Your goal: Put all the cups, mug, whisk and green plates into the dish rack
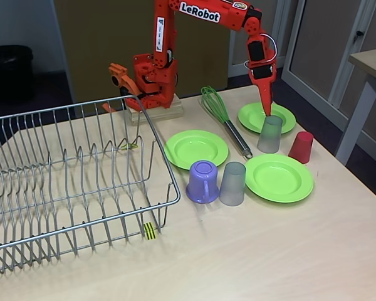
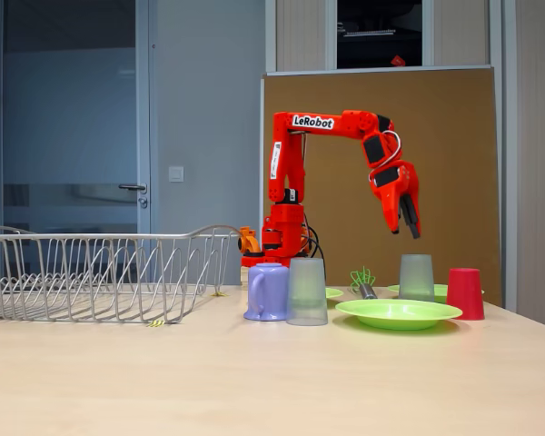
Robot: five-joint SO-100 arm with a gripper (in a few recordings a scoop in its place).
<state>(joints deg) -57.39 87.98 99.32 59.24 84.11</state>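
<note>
While hanging above a grey cup [image 1: 270, 133] at upper right, the end effector [image 1: 266, 103] is gripping nothing. Its jaws are open.

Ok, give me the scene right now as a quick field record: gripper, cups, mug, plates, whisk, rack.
gripper: gripper hangs above the far grey cup, clear of its top in a fixed view; open
cups: far grey cup, near grey cup and red cup, all upside down on the table
mug: purple mug, upside down, beside the near grey cup
plates: three green plates, flat on the table
whisk: whisk lying between the plates
rack: dish rack, nothing in it
</note>
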